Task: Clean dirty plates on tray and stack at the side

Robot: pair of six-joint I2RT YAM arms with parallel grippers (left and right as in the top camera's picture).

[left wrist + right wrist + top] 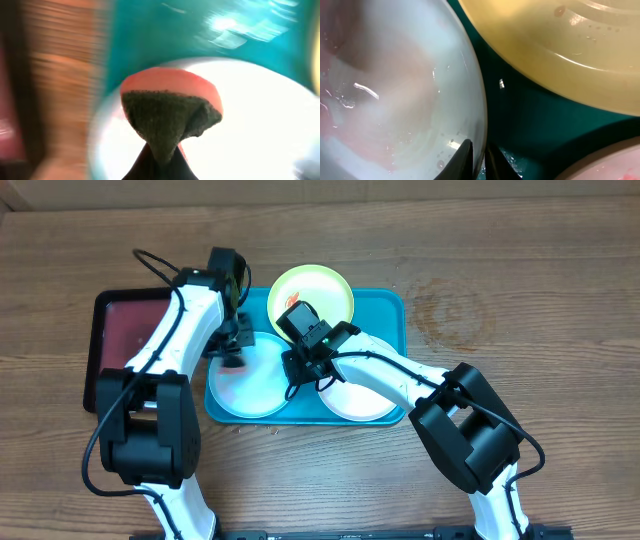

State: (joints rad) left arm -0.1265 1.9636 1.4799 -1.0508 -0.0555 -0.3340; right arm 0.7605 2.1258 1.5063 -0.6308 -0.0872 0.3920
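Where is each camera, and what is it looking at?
Overhead: above the table, looking straight down at the turquoise tray; left arm and right arm show.
Left wrist: on the left arm, facing the sponge in the left gripper.
Right wrist: on the right arm; the right gripper pinches the light blue plate's rim.
Both wrist views share the tray.

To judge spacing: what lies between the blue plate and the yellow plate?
Only a bare strip of tray, in the right wrist view; the right gripper, shut on the rim of the blue plate, has one finger there.
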